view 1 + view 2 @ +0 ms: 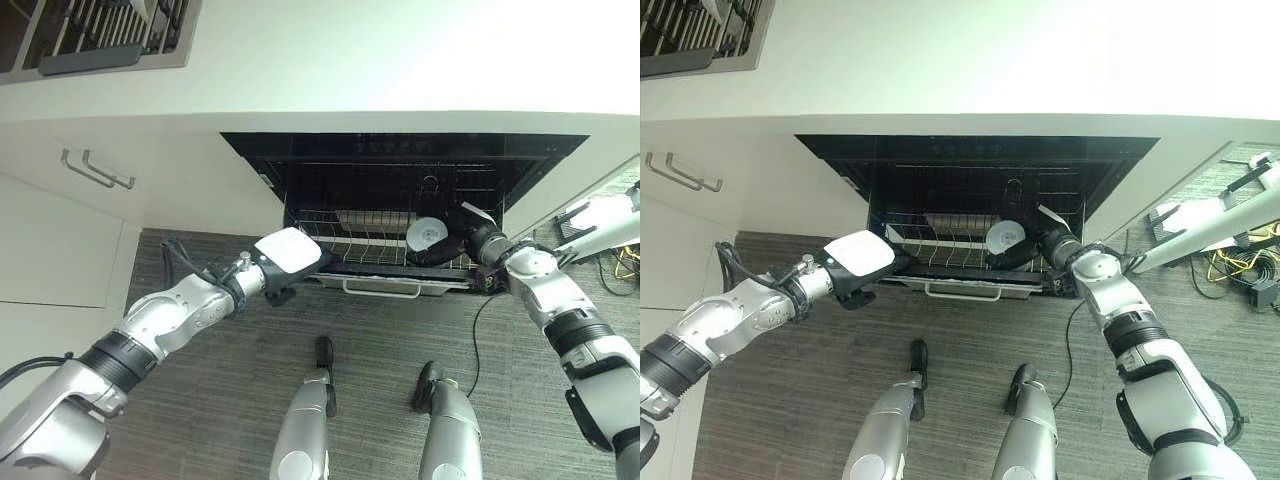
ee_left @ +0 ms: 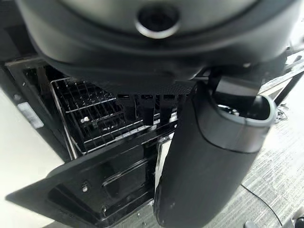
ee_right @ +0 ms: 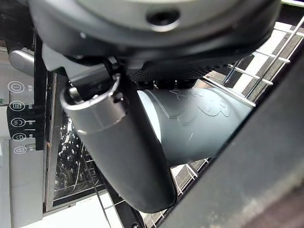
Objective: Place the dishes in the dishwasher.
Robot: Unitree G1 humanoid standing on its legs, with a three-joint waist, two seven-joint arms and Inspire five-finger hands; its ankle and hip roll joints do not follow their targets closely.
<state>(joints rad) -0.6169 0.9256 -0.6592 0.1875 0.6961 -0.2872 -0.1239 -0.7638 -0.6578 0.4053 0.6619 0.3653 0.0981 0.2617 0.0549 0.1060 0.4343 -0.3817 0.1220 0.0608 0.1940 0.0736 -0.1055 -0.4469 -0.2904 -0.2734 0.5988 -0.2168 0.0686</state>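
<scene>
The dishwasher (image 1: 400,150) under the counter stands open, with its wire rack (image 1: 350,232) pulled out over the lowered door (image 1: 385,288). My right hand (image 1: 462,240) reaches into the rack's right part and is open around a small round white dish (image 1: 425,234). In the right wrist view the thumb (image 3: 123,156) lies across the dish's pale patterned surface (image 3: 204,118), among the rack's wires. My left hand (image 1: 288,252), with a white cover on its back, is at the rack's front left corner. Its fingers (image 2: 142,107) are straight against the rack's edge and hold nothing.
A white counter (image 1: 350,60) runs above the dishwasher, with a dark grid-like rack (image 1: 90,35) at its far left. White cabinets with bar handles (image 1: 95,168) stand to the left. To the right, a white stand (image 1: 600,215) and cables (image 1: 1240,270) lie on the grey floor.
</scene>
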